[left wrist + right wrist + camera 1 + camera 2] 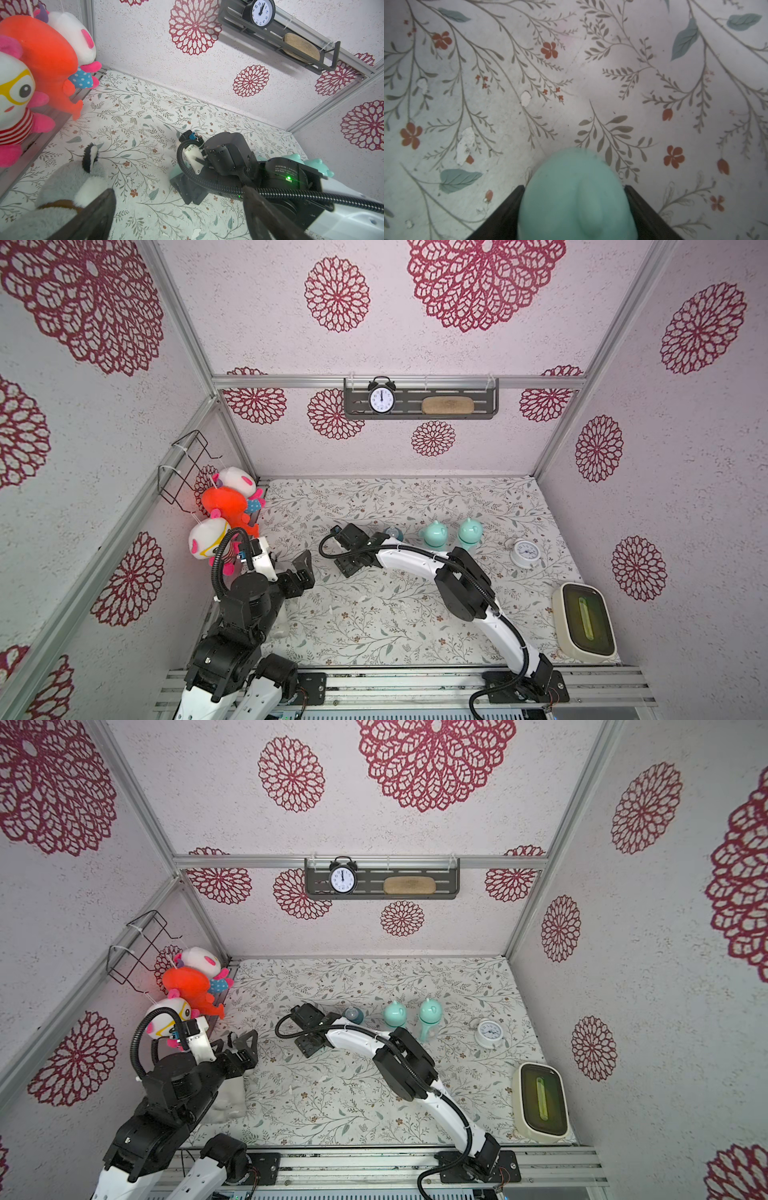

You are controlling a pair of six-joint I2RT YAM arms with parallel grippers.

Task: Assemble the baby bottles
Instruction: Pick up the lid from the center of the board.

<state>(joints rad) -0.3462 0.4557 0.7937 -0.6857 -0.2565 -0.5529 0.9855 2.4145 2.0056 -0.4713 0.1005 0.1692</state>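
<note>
Far left, plush toys (224, 506) hang on the wall. The left gripper (305, 568) is parked just beside them, jaws spread wide, nothing in it. Centre-left, the right gripper (573, 188) points down at the table with a mint cap (560, 207) between its jaws. Both jaws sit against the dome's sides, but I cannot tell whether they have clamped. Just right of it stands the uncapped bottle (393, 533), dark teal collar bare. Then come two capped bottles (434, 534) (470, 531) in a row, and the white alarm clock (525, 552) further right. Risks, as I judge them: the dome is smooth and curved, so a shallow pinch could squirt it out. The open bottle is light and unbraced, so an off-centre press could tip it into its capped neighbour. Only the right wrist view shows the cap between the jaws. The top views hide it under the gripper body, and the left wrist view catches only a mint sliver (173, 173). Only the top views show the row of bottles clearly.
</note>
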